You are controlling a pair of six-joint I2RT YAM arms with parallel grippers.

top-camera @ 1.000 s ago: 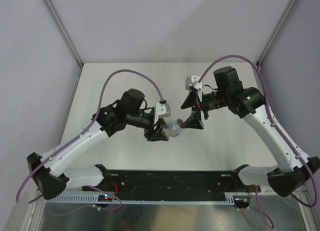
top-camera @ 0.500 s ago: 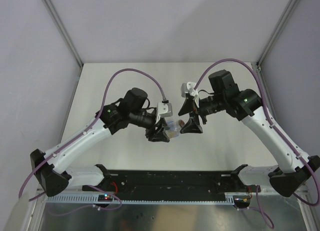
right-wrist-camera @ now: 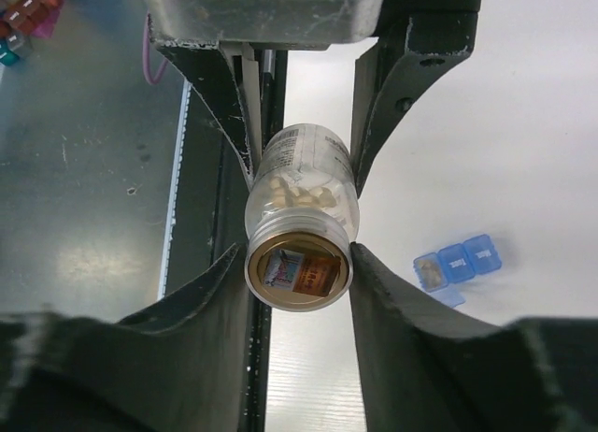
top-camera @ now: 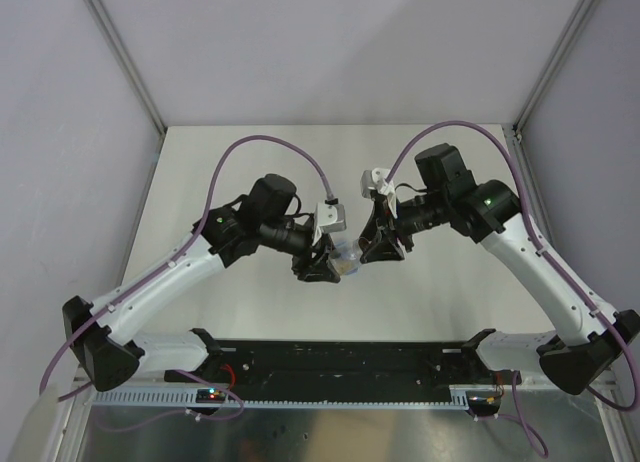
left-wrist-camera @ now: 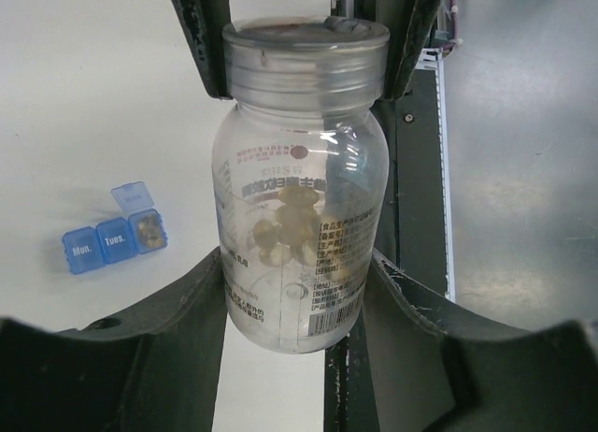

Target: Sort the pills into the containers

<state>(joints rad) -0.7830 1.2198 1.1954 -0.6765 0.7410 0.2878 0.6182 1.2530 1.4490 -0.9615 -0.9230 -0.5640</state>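
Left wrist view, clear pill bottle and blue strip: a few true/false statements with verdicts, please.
1. The left gripper clamps the clear plastic bottle by its body. True.
2. The bottle's round screw lid is off. False: it is on, held by the right gripper.
3. The translucent blue three-compartment strip lies on the white table, one end compartment open. True.
4. All three compartments are empty. False: the open one holds orange-brown pills.
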